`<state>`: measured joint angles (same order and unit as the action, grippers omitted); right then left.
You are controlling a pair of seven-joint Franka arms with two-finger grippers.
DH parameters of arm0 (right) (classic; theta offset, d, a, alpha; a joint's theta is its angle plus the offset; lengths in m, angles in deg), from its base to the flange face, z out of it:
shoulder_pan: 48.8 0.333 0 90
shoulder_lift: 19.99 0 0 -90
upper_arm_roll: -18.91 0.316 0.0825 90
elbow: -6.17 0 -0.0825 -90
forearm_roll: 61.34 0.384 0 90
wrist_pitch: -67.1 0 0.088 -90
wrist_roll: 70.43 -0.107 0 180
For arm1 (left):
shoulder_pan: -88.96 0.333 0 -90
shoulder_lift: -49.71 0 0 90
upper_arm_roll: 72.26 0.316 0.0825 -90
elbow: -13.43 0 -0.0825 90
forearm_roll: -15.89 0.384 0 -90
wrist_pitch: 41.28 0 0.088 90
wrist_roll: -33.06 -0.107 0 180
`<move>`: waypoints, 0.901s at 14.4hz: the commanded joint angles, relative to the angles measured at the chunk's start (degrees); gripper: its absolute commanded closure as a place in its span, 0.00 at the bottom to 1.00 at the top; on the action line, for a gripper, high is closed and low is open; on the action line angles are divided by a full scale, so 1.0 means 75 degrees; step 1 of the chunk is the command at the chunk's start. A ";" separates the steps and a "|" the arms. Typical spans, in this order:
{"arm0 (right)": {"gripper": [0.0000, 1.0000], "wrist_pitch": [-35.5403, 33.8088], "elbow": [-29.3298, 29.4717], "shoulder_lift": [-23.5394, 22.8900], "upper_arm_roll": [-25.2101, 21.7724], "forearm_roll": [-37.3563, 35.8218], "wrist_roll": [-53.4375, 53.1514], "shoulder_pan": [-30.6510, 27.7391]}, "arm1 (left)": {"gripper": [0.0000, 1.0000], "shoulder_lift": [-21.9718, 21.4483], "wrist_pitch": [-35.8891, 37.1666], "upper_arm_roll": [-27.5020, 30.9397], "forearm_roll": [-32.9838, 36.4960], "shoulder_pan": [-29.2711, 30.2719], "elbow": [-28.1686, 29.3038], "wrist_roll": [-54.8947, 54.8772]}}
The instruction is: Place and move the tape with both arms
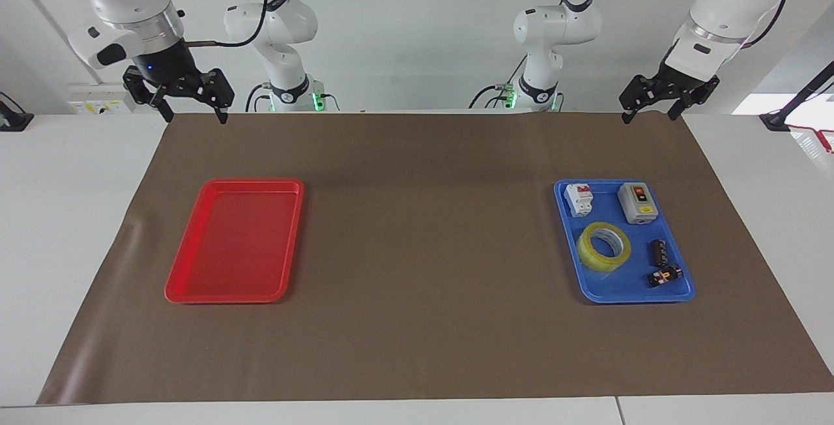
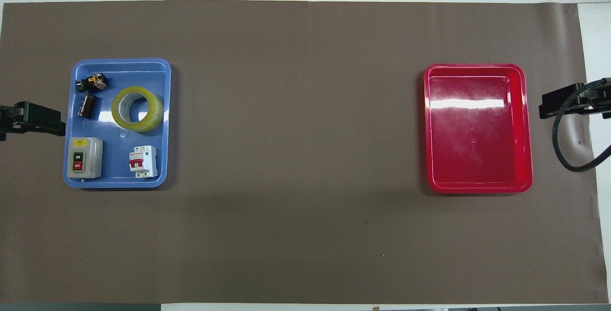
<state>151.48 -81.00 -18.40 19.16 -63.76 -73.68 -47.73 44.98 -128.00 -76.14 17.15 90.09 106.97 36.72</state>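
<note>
Sitting in the blue tray (image 1: pixel 589 294) at the right of the facing view, the tape (image 1: pixel 604 246) lies flat among a breaker (image 1: pixel 578 199), a switch box (image 1: pixel 637 203) and two small dark parts. The left gripper (image 1: pixel 648 114) hangs at upper right, fingers spread, holding nothing; the right gripper (image 1: pixel 193 114) at upper left, also released (empty). The red tray (image 1: pixel 195 294) sits at left.

Overhead view: tape (image 2: pixel 137 108) in the blue tray (image 2: pixel 119 183) at left, red tray (image 2: pixel 477 188) at right. Left gripper (image 2: pixel 36 119) pokes in at the left edge, right gripper (image 2: pixel 563 103) at the right edge.
</note>
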 commanded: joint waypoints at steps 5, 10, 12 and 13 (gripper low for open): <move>0.00 0.0034 -0.0096 0.0081 0.0014 0.0100 0.0188 -0.0095 | 0.00 0.1647 -0.2530 0.0002 0.0242 0.0436 0.0512 0.0109; 0.00 0.0034 -0.0096 0.0081 0.0014 0.0100 0.0188 -0.0095 | 0.00 0.2656 -0.4560 0.0025 0.0301 0.0436 0.1192 0.0121; 0.00 0.0046 -0.0096 0.0081 0.0002 0.0100 0.0188 -0.0107 | 0.00 0.2728 -0.4854 0.0025 0.0313 0.0436 0.1565 0.0109; 0.00 0.0034 -0.0096 0.0081 0.0002 0.0100 0.0188 -0.0107 | 0.03 0.2693 -0.5041 0.0025 0.0313 0.0436 0.1822 0.0097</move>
<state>151.48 -81.01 -18.40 19.11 -63.76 -73.68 -47.77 66.82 -162.62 -75.93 17.62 93.42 116.32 36.67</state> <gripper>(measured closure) 0.000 0.000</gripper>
